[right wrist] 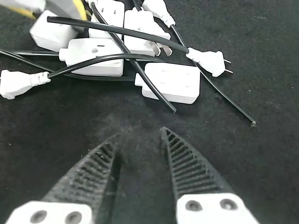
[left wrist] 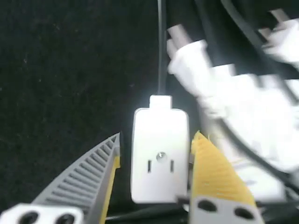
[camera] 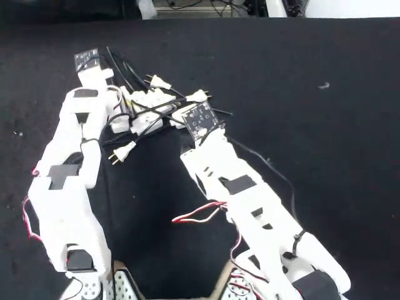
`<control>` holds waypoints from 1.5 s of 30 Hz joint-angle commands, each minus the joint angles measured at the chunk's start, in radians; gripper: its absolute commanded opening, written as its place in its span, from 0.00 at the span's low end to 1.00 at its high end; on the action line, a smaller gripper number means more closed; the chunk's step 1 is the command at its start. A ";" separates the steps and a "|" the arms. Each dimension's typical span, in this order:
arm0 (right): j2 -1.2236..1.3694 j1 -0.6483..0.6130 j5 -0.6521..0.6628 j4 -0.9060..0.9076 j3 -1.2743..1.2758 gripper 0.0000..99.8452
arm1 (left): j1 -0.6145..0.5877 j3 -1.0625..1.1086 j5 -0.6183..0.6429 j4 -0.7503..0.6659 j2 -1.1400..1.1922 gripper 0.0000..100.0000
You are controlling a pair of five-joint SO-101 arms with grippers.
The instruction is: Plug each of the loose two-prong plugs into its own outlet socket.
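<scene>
Several white outlet sockets (camera: 150,100) and two-prong plugs on black cords lie tangled on the black mat. My left gripper (left wrist: 154,140) is open and straddles one white socket (left wrist: 160,161): the yellow finger (left wrist: 212,172) touches its side, while the grey finger (left wrist: 91,172) stands a little off it. Loose plugs lie beside that socket (left wrist: 187,60). My right gripper (right wrist: 139,136) is open over bare mat, just short of a white socket block (right wrist: 170,81). Past it lie a free plug (right wrist: 208,60), another plug (right wrist: 18,81) and a socket (right wrist: 93,56). In the high view, one plug (camera: 124,152) lies apart from the pile.
Black cords (right wrist: 140,70) cross over the sockets, and one cord end (right wrist: 252,122) trails out onto the mat. The right arm's red and white wires (camera: 200,212) hang between the arms. The black mat (camera: 312,125) stretches wide to the right of the pile.
</scene>
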 commanded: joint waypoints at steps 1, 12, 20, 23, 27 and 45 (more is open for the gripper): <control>0.007 -0.012 -0.002 -0.028 -0.007 0.12 | -0.008 -0.081 0.014 0.002 0.051 0.24; 0.007 -0.012 0.000 -0.028 -0.007 0.12 | -0.159 -0.077 0.012 0.124 -0.038 0.02; 0.007 -0.012 0.000 -0.028 -0.007 0.12 | -0.139 -0.070 0.012 0.333 -0.292 0.03; 0.002 -0.009 0.000 -0.028 -0.005 0.12 | -0.096 -0.041 0.003 0.443 -0.456 0.03; -0.001 -0.006 0.000 -0.028 -0.005 0.12 | -0.015 0.097 -0.044 0.494 -0.617 0.03; -0.156 0.365 -0.155 -0.018 0.002 0.12 | 0.403 0.866 -0.172 0.058 -0.925 0.21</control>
